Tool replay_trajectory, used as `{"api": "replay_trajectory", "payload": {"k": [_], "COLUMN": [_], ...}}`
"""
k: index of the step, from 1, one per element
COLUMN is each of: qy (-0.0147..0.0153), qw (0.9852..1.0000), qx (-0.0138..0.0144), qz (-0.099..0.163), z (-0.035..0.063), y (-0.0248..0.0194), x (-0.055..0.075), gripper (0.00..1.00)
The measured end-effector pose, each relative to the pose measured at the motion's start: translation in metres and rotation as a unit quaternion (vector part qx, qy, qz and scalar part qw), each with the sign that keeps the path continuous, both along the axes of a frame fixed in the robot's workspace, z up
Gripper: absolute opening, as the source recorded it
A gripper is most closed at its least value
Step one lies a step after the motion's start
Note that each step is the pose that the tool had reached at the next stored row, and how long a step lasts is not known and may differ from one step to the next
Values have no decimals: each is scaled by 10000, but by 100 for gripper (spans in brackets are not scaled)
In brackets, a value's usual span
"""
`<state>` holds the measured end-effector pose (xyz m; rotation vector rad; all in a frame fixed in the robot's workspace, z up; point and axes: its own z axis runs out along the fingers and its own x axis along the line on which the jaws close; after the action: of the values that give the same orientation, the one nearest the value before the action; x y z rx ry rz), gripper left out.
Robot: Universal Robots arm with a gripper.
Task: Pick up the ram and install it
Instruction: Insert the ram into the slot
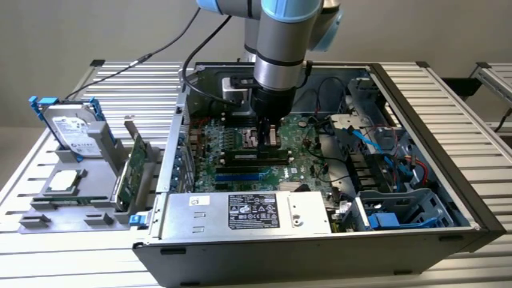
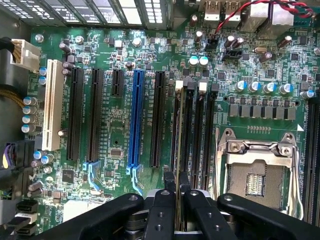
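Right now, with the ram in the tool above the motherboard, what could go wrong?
1. The tool holds the ram edge-on along the black memory slots. Several run side by side, so a small offset or tilt might jam it.
2. The bare CPU socket lies beside them, and a sideways slip could strike it.
3. Whether the white latch stands open, I cannot tell.
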<state>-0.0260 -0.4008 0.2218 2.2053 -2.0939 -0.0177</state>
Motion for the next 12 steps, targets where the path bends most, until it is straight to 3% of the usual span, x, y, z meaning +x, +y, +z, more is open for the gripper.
{"api": "replay_trajectory", "payload": {"k": [12], "qy": [0], "qw": [10000], "qx": [-2], "qz": [1], "z": [-18], "y": [0], "x": [1], "gripper": [14]}}
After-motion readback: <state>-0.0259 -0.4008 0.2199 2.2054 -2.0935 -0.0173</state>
